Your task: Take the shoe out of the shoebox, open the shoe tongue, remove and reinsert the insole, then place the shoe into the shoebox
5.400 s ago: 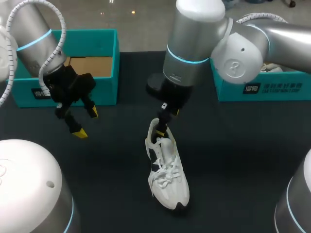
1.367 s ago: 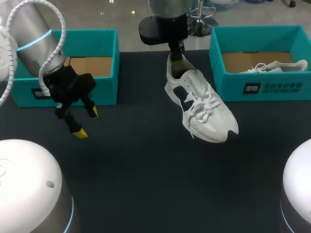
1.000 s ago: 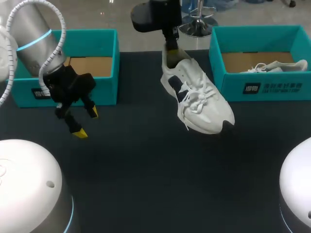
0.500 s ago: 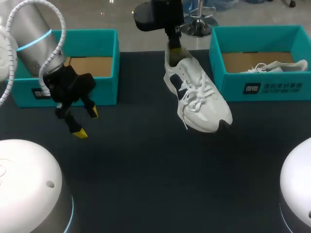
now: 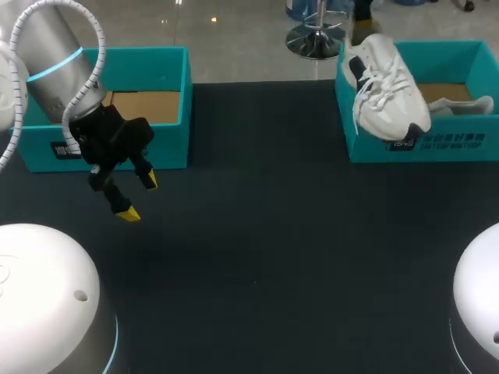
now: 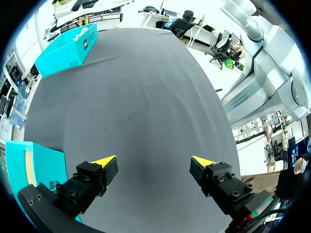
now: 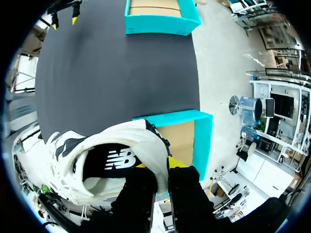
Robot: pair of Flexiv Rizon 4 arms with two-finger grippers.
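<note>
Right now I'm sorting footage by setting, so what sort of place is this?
Probably a robot manipulation test bench: a black table, a left shoebox and right shoebox in teal, and a white shoe in my right gripper.

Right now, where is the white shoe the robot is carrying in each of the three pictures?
Head view: the shoe is at upper right, over the front wall of the right teal shoebox.
Left wrist view: cannot tell; only a small white shape far ahead, beyond that shoebox.
Right wrist view: the shoe has its heel collar pinched in the right hand, close to the same shoebox.
Shared landmark: the right teal shoebox.
</note>
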